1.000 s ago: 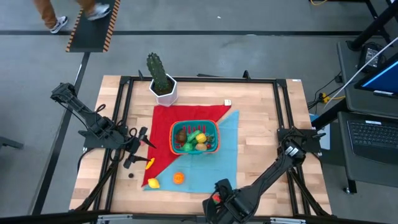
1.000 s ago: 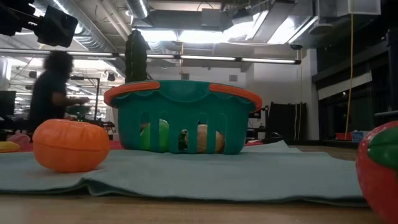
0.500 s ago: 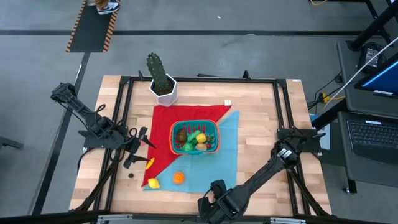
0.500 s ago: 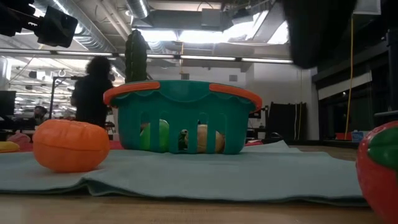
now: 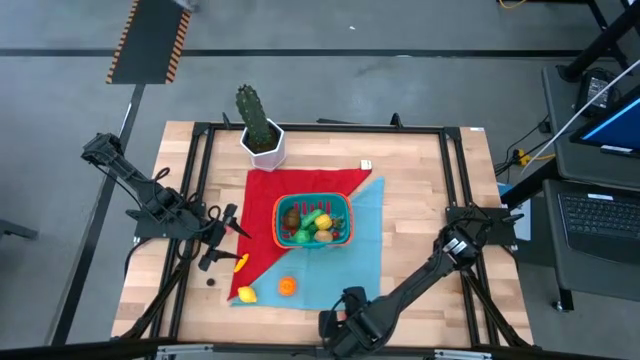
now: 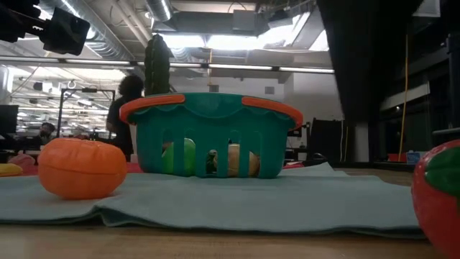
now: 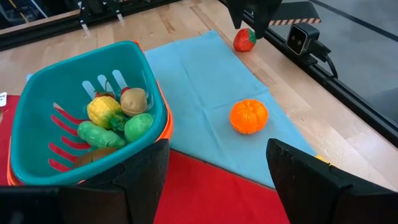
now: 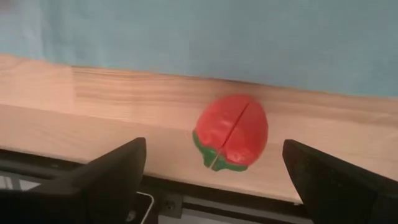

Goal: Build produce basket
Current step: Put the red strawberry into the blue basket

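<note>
The strawberry (image 8: 231,132) lies on the bare wood of the table (image 8: 93,93), just off the near edge of the blue cloth (image 8: 205,37), on the far side of that cloth from the basket (image 5: 313,222). The right pincer (image 8: 214,180) hangs directly over it with its fingers wide apart, one to each side of the berry and not touching it. That alignment is what the coming grasp depends on, I judge: the berry sits between the two fingers already, so a straight descent should bracket it.

Its long axis runs from the red tip to the green leaf cap, and the cap points away from the cloth, toward the table's edge (the seam down its middle follows that same axis).

The right arm is plainly the nearer. The left pincer (image 7: 214,180) waits beside the basket, fingers spread and empty, well apart from the strawberry.
</note>
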